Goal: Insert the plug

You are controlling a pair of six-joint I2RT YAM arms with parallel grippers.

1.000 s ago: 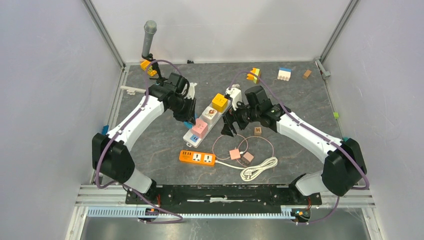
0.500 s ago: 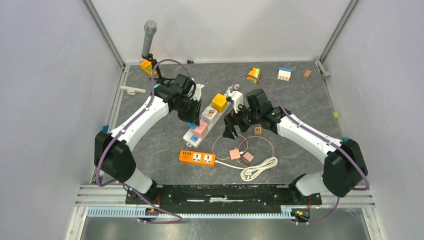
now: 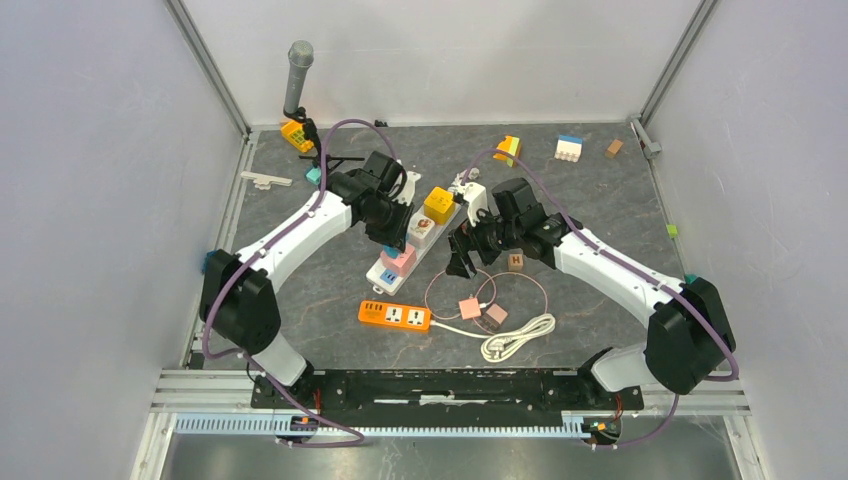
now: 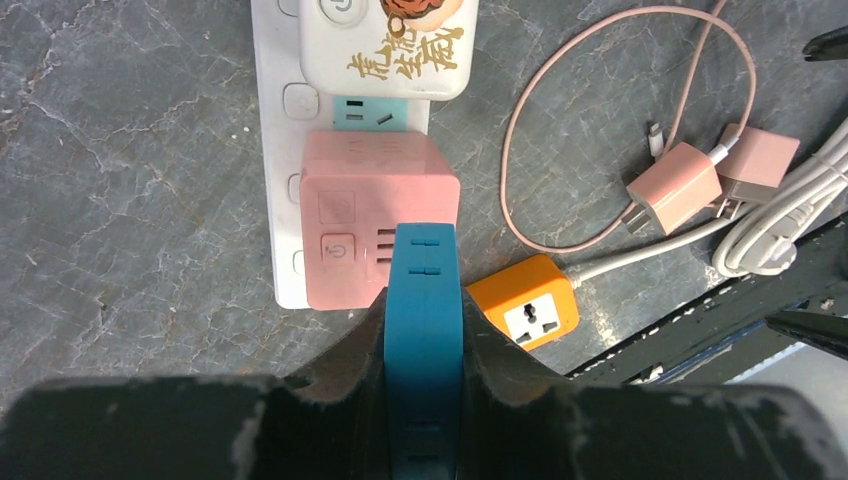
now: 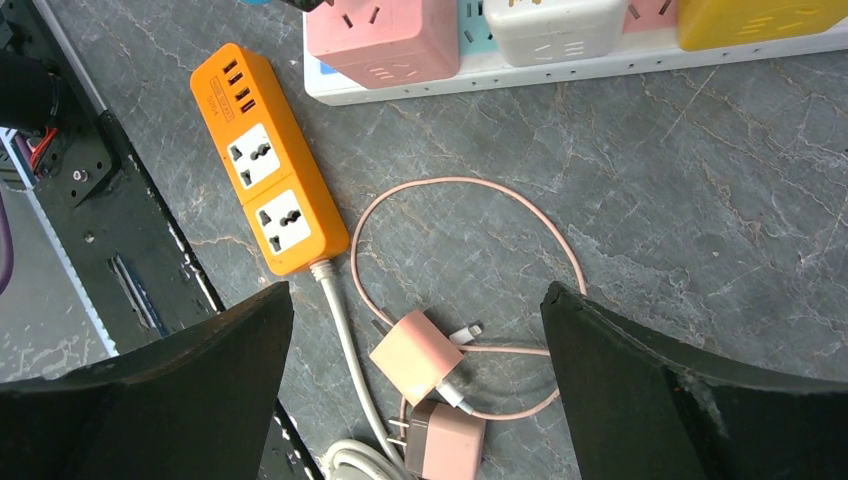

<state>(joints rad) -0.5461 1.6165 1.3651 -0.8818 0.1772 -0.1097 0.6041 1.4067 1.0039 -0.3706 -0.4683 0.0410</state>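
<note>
My left gripper [image 4: 424, 310] is shut on a blue plug [image 4: 424, 330] and holds it over the near edge of a pink cube adapter [image 4: 370, 220]. The adapter sits on the white power strip [image 4: 275, 150]. In the top view the left gripper [image 3: 394, 235] hovers over the strip's near half [image 3: 383, 281], above the pink cube [image 3: 399, 260]. Whether the plug touches the cube cannot be told. My right gripper [image 3: 460, 255] is open and empty just right of the strip. In its wrist view [image 5: 415, 290] it hangs above two pink chargers [image 5: 415, 355].
A white cartoon adapter [image 3: 420, 228] and a yellow cube [image 3: 437, 205] also sit on the strip. An orange power strip [image 3: 394, 316], a pink cable loop and a coiled white cord [image 3: 515, 337] lie near the front. Toy blocks [image 3: 568, 147] lie at the back.
My left arm has moved slightly right with the blue plug, near the pink cube. The right gripper shifted slightly, then stayed open.
</note>
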